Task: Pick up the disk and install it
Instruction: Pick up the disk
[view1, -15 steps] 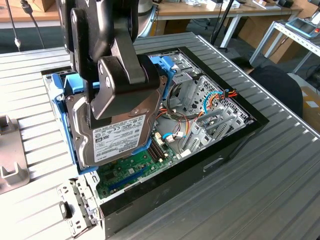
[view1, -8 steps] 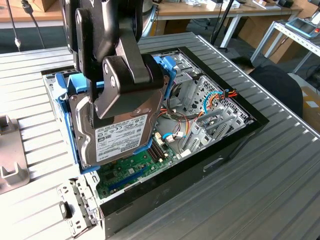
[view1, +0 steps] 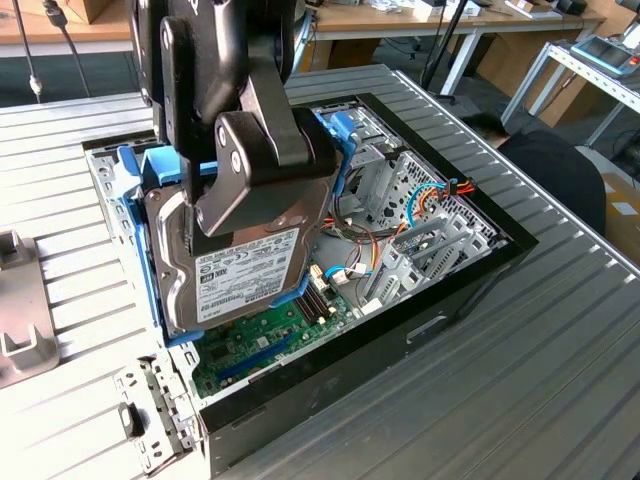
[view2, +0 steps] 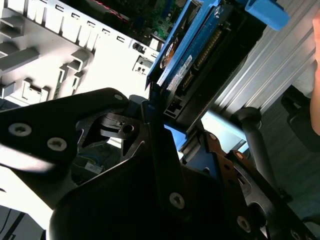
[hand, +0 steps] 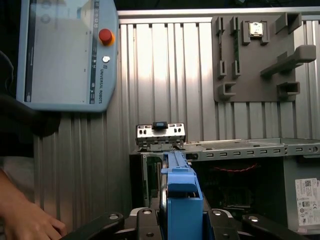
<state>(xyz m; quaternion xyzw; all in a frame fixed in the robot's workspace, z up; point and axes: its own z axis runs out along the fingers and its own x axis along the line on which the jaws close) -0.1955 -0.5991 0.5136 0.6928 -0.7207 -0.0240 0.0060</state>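
Disk (view1: 245, 285): hung tilted above open computer case (view1: 420, 325), pinched across flat faces by clenched gripper (view1: 220, 215). Judged stiff, weighty, shock-sensitive; seemed best held mid-body, clear of connectors (view2: 207, 47).

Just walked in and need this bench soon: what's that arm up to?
The arm's gripper is clamped on the disk, a grey drive in a blue carrier, and holds it tilted on edge over the open computer case. The disk is not seated inside yet. In the first wrist view, a person's hand is at the lower left.
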